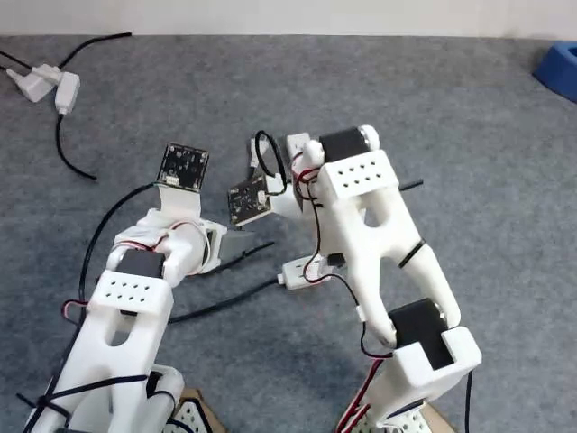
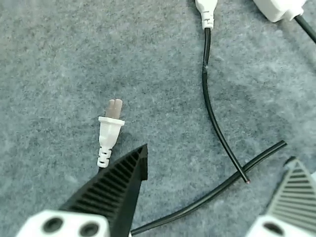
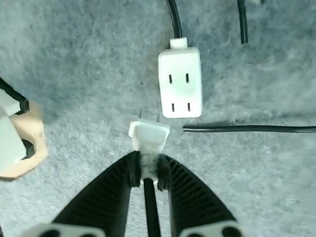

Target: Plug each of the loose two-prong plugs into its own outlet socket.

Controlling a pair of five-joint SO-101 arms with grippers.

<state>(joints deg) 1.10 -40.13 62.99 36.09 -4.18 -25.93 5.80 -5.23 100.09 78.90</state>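
My right gripper (image 3: 148, 165) is shut on a white two-prong plug (image 3: 149, 137) just behind its head. The prongs point at a white outlet block (image 3: 180, 89) lying on the grey carpet a short gap ahead, its slots facing up. My left gripper (image 2: 217, 154) hangs open over the carpet. A second loose white plug (image 2: 109, 133) lies flat just beyond its black finger (image 2: 121, 180), prongs pointing away. Another white plug (image 2: 206, 12) on a black cord lies farther off, beside a white outlet (image 2: 279, 7). In the high view both arms meet mid-table, their camera boards (image 1: 183, 167) close together.
Loose black cables (image 2: 217, 133) cross the carpet between the left fingers, and one (image 3: 247, 129) lies beside the outlet block. Two white cord ends (image 1: 50, 87) lie at the far left. A blue object (image 1: 559, 68) sits at the far right corner.
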